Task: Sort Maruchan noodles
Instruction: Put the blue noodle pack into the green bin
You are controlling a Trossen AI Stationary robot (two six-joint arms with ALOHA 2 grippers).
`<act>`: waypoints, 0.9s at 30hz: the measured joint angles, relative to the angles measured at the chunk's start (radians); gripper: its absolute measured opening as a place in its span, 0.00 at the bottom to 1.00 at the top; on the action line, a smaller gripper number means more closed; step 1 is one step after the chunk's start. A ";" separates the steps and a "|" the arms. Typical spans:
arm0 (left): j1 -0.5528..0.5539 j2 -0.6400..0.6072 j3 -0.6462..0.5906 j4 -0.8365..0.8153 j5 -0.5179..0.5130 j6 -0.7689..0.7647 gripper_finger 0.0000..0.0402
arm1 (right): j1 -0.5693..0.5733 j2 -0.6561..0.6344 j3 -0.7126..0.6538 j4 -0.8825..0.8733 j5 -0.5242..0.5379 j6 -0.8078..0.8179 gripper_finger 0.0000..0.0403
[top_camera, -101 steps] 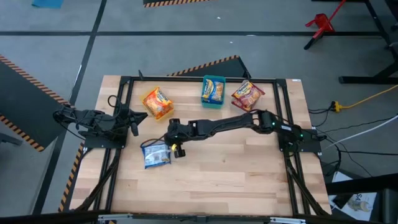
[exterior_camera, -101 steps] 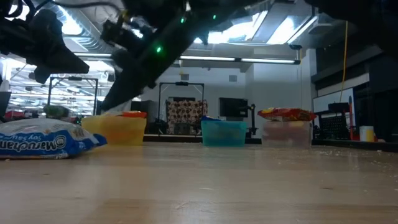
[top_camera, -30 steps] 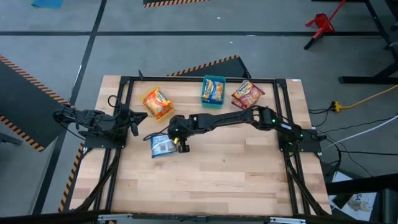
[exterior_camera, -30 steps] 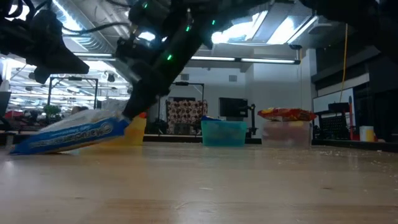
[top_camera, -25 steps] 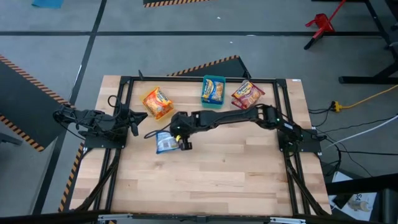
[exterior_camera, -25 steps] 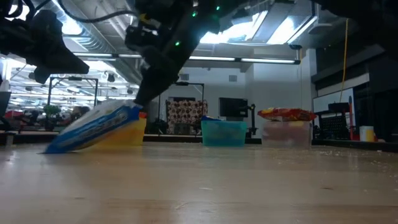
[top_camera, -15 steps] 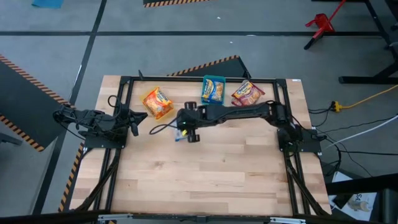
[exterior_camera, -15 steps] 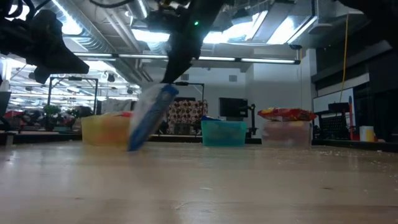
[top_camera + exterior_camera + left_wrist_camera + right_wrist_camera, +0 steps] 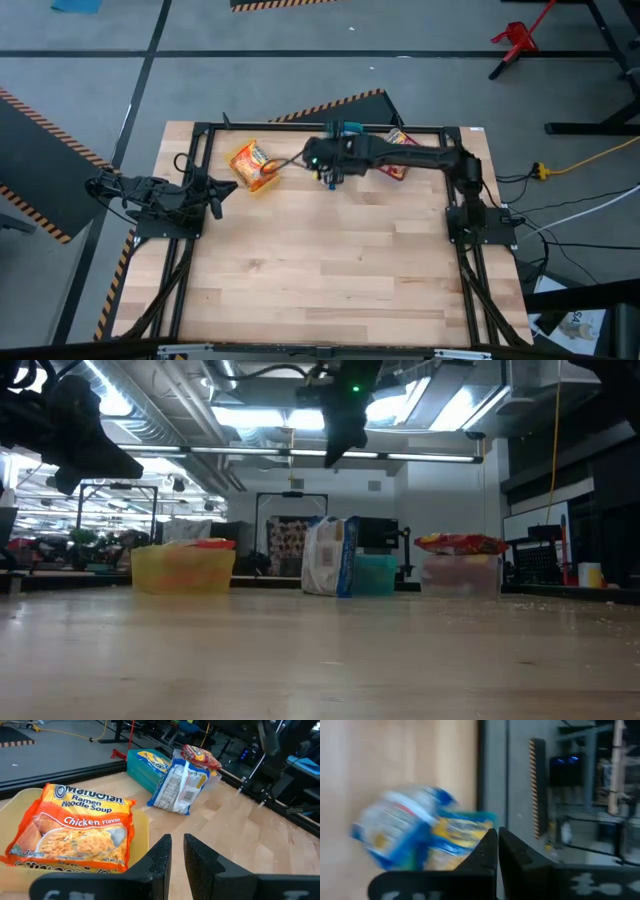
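A blue-and-white Maruchan noodle packet (image 9: 330, 556) stands on its lower edge on the table and leans against the teal bin (image 9: 372, 574); the left wrist view shows this packet (image 9: 180, 787) too. My right gripper (image 9: 339, 452) hangs shut above it with clear air between them, and its fingers (image 9: 490, 851) hold nothing. An orange chicken packet (image 9: 75, 827) lies in the yellow bin (image 9: 183, 570). A red packet (image 9: 460, 543) lies on the clear bin (image 9: 462, 576). My left gripper (image 9: 177, 845) waits at the table's left side, fingers a little apart.
The teal bin (image 9: 145, 767) holds a yellow-and-blue packet (image 9: 462, 832). A black frame rail (image 9: 300, 126) runs along the table's far edge behind the three bins. Bare wood (image 9: 330, 270) fills the middle and near half of the table.
My right gripper has risen and swung toward the far edge and the teal bin, tipping as it went. The blue-and-white packet went with it, first dragging one end on the table, then hanging upright. It has left the fingers and now stands against the teal bin.
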 joint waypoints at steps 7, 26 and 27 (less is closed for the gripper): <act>0.000 0.000 0.000 0.000 0.015 0.000 0.11 | -0.071 -0.052 0.000 0.008 -0.106 0.079 0.00; 0.000 0.000 0.000 0.000 0.016 0.000 0.11 | -0.086 -0.035 -0.248 0.230 -0.335 0.553 0.76; 0.000 0.000 0.000 0.000 0.015 0.000 0.11 | -0.090 -0.031 -0.252 0.243 -0.329 0.558 0.80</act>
